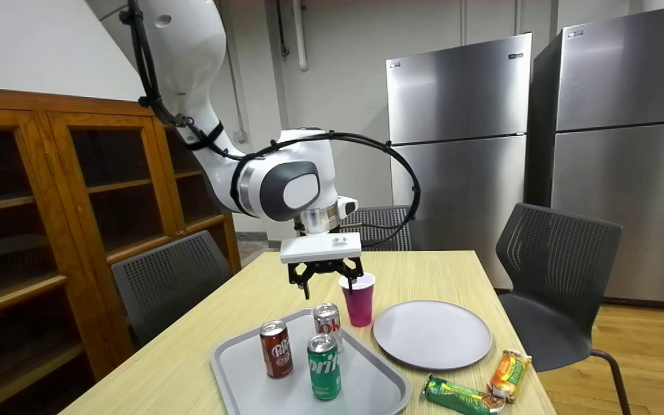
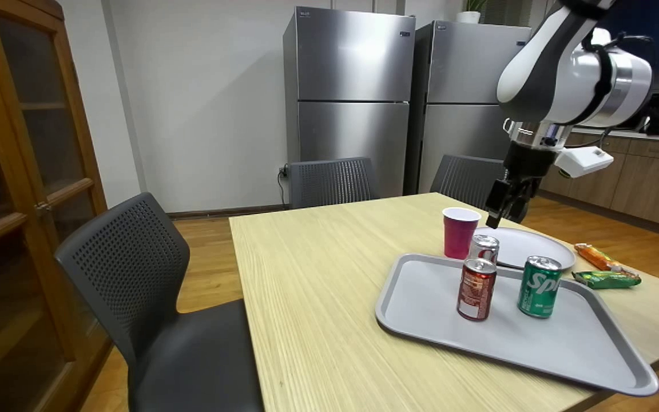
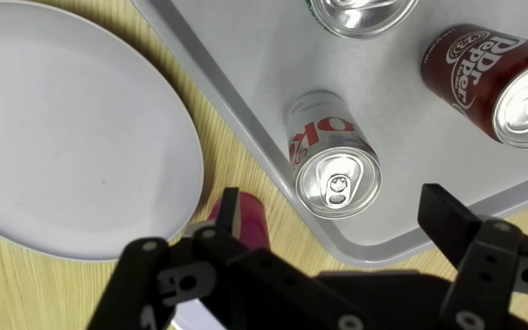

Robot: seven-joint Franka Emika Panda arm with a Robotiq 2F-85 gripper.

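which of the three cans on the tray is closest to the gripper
The silver can with red lettering: the wrist view shows it nearest the open gripper; the dark red Dr Pepper can and the green Sprite can stand farther off.

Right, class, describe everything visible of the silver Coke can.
The silver Coke can looks metallic, with red lettering on its side and a shiny lid whose pull tab is in place. It stands upright on the grey tray, near one corner. Only the tray touches it; the open gripper hangs clear above.
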